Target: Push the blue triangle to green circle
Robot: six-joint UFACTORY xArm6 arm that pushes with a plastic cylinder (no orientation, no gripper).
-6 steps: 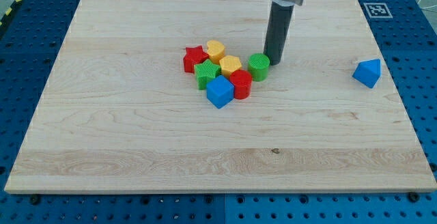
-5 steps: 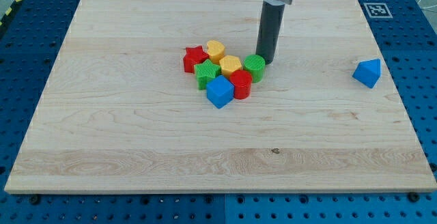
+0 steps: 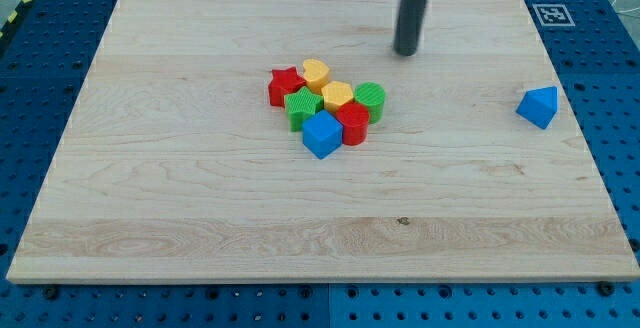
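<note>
The blue triangle [image 3: 538, 106] lies alone near the board's right edge. The green circle [image 3: 370, 99] sits at the right end of a tight cluster near the board's middle, touching a red block [image 3: 352, 123] and a yellow block [image 3: 337, 95]. My tip [image 3: 405, 53] is above and slightly right of the green circle, apart from it, and far to the left of the blue triangle.
The cluster also holds a red star [image 3: 284, 86], a second yellow block [image 3: 316, 73], a green star [image 3: 301, 107] and a blue cube [image 3: 322, 135]. A marker tag [image 3: 552, 14] sits at the wooden board's [image 3: 200, 198] top right corner.
My tip nudged the green circle a little left against the cluster, then drew back toward the view's top and slightly right. The blue triangle has not moved.
</note>
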